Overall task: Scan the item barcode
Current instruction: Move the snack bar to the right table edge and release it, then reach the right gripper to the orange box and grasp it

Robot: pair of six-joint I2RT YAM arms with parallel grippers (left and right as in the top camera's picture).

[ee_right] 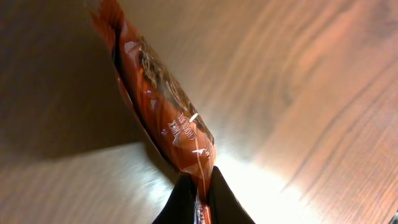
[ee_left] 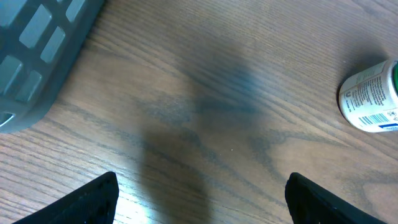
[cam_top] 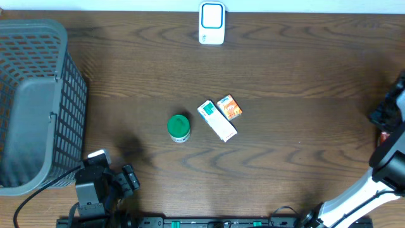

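Note:
My right gripper (ee_right: 200, 182) is shut on the end of an orange-red foil snack packet (ee_right: 158, 99), which hangs above the wooden table. In the overhead view a bit of that packet (cam_top: 383, 135) shows at the far right edge beside the right arm. A white barcode scanner (cam_top: 211, 23) stands at the back middle of the table. My left gripper (ee_left: 202, 200) is open over bare wood near the front left, with nothing between its fingers (ee_left: 93, 199).
A grey mesh basket (cam_top: 38, 101) fills the left side. Mid-table lie a green-lidded white bottle (cam_top: 179, 128), a white and teal box (cam_top: 216, 120) and a small orange box (cam_top: 230, 107). The bottle (ee_left: 372, 96) shows at the right of the left wrist view.

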